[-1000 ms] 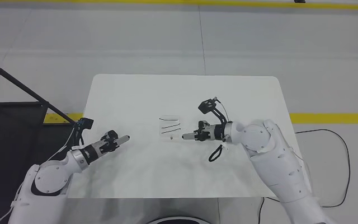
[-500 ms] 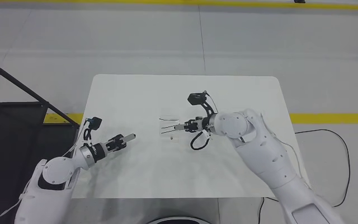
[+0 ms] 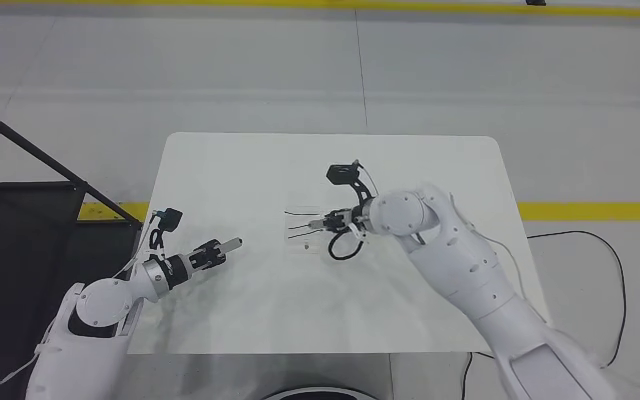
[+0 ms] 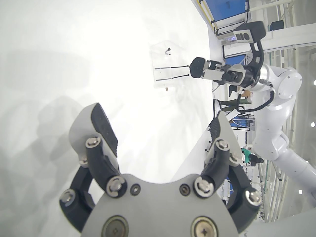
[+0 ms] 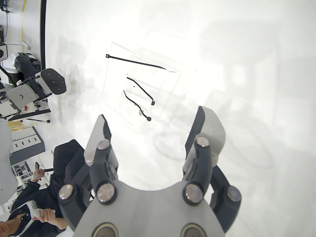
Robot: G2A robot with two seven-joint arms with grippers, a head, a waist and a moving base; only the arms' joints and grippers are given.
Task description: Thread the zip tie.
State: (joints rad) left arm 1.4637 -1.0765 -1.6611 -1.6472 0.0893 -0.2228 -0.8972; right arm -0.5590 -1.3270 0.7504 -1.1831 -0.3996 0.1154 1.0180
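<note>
Right end effector has slid inward to the zip tie on a clear sheet mid-surface, open wide and empty. Left end effector, also wide, sits near the left edge. The tie looks light, thin and springy, so pinch it near the head.

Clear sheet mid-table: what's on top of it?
Three black zip ties lie on the clear sheet, one straight, two bent. Nothing covers them; the white table shows through.

Smooth matt table; plastic zip tie
</note>
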